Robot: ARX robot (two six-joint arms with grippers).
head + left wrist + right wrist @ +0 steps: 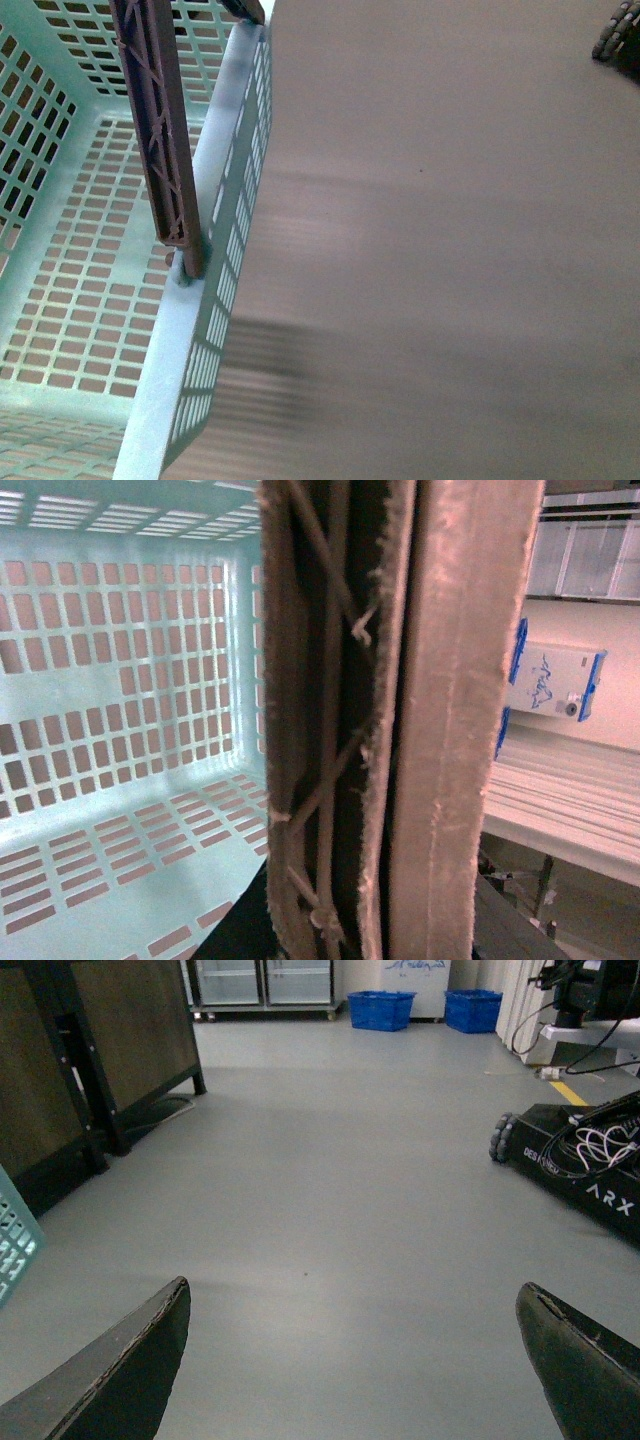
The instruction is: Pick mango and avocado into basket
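Observation:
The light teal basket (90, 260) fills the left of the front view, its slotted floor bare, hanging above the grey floor. A brown ribbed handle (160, 130) rises from its rim. That handle (400, 720) fills the left wrist view, and my left gripper (360, 920) is shut on it, its fingers hidden by the handle. My right gripper (355, 1360) is open over bare floor, nothing between its dark fingertips (130, 1370); a corner of the basket (12, 1235) shows beside it. The mango and the avocado are out of view.
Dark wooden panels on black legs (110, 1050) stand beyond the basket. A black robot base with cables (580, 1160) sits on the other side. Two blue crates (381, 1008) are far off by glass-door fridges. A white box (555, 680) shows past the handle.

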